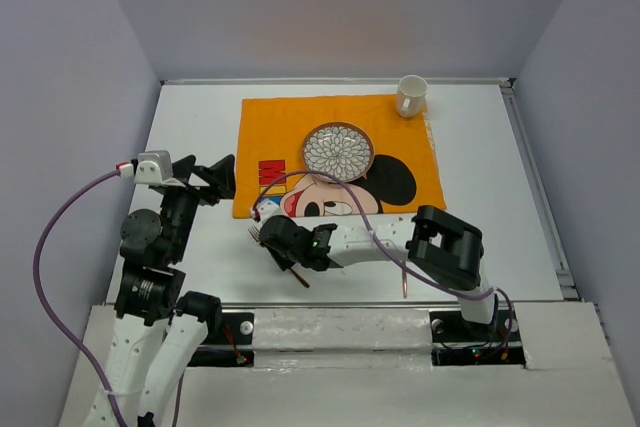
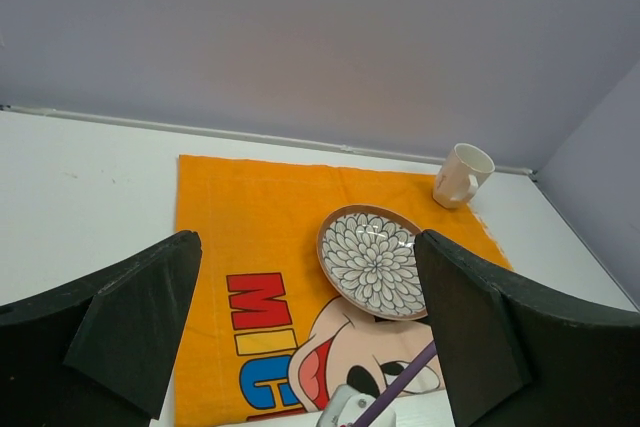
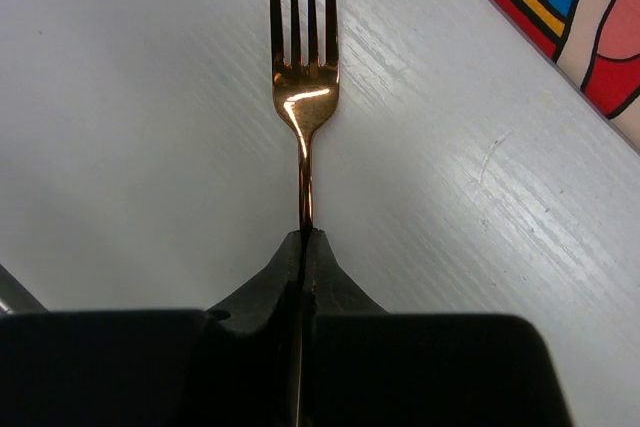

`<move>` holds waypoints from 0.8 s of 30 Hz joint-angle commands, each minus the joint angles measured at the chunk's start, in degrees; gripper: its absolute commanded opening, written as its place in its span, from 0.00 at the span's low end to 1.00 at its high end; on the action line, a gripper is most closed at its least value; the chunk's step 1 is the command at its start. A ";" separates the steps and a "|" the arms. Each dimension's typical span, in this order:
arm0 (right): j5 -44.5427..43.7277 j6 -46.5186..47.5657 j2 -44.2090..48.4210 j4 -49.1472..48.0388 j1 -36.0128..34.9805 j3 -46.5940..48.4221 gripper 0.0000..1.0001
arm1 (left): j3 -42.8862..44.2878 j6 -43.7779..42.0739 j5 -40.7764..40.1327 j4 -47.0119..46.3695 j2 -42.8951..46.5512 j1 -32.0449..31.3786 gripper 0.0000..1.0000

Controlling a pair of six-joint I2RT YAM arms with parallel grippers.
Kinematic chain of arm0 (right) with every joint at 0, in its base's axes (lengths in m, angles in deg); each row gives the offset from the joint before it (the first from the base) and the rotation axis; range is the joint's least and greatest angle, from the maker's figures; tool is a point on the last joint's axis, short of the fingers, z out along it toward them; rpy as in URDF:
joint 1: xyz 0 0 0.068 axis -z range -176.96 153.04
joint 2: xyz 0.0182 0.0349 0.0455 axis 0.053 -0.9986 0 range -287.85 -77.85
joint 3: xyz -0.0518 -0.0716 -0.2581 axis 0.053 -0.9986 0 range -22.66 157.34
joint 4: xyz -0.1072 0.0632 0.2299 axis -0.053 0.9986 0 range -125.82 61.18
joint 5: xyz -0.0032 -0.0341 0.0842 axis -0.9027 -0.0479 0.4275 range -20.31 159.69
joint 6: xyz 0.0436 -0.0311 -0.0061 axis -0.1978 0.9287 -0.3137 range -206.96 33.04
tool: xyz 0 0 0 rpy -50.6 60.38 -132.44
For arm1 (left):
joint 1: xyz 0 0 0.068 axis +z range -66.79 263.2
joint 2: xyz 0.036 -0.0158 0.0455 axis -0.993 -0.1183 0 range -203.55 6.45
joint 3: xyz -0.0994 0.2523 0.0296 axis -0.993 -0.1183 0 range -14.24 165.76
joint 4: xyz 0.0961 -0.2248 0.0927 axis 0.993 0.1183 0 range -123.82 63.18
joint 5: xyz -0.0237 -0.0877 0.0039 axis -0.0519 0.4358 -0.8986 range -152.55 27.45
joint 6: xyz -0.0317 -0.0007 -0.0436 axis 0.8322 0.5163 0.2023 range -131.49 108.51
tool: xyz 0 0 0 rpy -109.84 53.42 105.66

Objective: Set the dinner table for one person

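The white dinner table [image 1: 200,117] carries an orange cartoon placemat [image 1: 275,127] with a flower-patterned plate [image 1: 337,150] on it. A white mug [image 1: 411,96] stands at the mat's far right corner. My right gripper [image 1: 268,236] is shut on the handle of a copper fork [image 1: 255,234], low over the bare table just in front of the mat's near left corner. In the right wrist view the fork [image 3: 303,97] points straight out from the closed gripper [image 3: 305,239]. My left gripper [image 1: 215,179] is open and empty at the mat's left edge.
A thin copper utensil [image 1: 404,282] lies near the table's front edge, partly under the right arm. The left wrist view shows the plate [image 2: 375,259], the mug [image 2: 463,174] and the mat [image 2: 250,237]. Pale grey-lilac walls [image 1: 330,7] enclose the table.
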 commanded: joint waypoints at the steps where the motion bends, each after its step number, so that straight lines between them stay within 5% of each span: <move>1: -2.52 -1.72 4.52 -5.03 -0.57 0.49 0.00 | -0.21 -0.71 -0.57 -2.69 0.69 0.42 0.99; 11: -5.43 -4.53 6.01 -5.11 1.28 2.52 0.00 | 0.23 -1.06 -1.98 -2.33 2.19 1.21 0.99; 24: -5.95 -10.60 1.98 -4.41 12.08 10.86 0.00 | 0.58 -0.88 -1.72 -2.51 1.84 1.30 0.99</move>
